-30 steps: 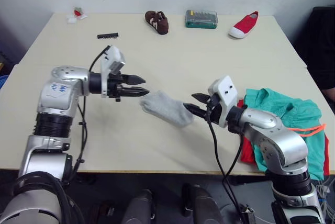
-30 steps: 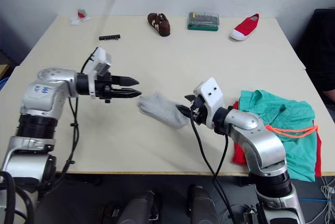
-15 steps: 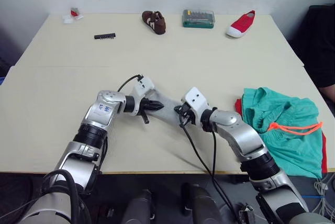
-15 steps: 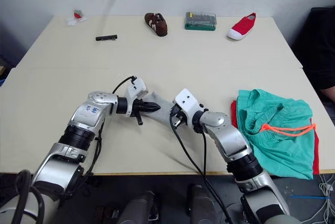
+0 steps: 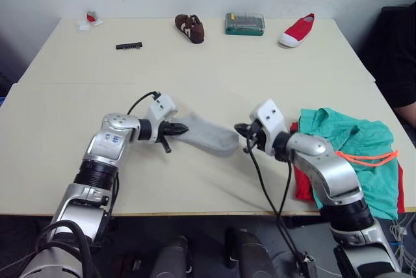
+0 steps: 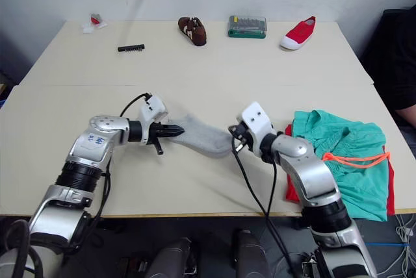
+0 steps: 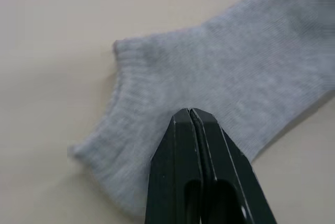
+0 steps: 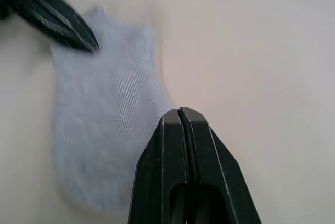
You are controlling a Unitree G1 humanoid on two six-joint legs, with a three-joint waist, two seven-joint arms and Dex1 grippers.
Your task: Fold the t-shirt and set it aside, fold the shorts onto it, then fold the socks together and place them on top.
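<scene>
Lying flat near the middle of a pale beige table (image 5: 208, 63): the light grey socks (image 5: 207, 136), seen from the left eye, with a white wall behind the far edge. Left gripper (image 5: 177, 130) at the socks' cuff end, fingers pressed together with tips on the cloth. Right gripper (image 5: 242, 130) just off the toe end, closed and holding nothing. Beyond the right gripper, away from the socks: teal-green shorts (image 5: 351, 148) with an orange drawstring (image 5: 367, 158), heaped over the red t-shirt (image 5: 304, 184) at the table's near edge. Far past the socks, along the wall edge: brown shoe (image 5: 189, 27), green case (image 5: 244, 23), red canvas shoe (image 5: 296, 30), black comb-like strip (image 5: 129, 46).

Left wrist view: black fingers (image 7: 180, 171) shut tight, tips resting on the ribbed cuff of the socks (image 7: 235, 88); grip on the cloth unclear.

Right wrist view: fingers (image 8: 172, 171) shut and empty, beside the socks (image 8: 104, 114); left gripper (image 8: 84, 38) touching the socks' far end.
</scene>
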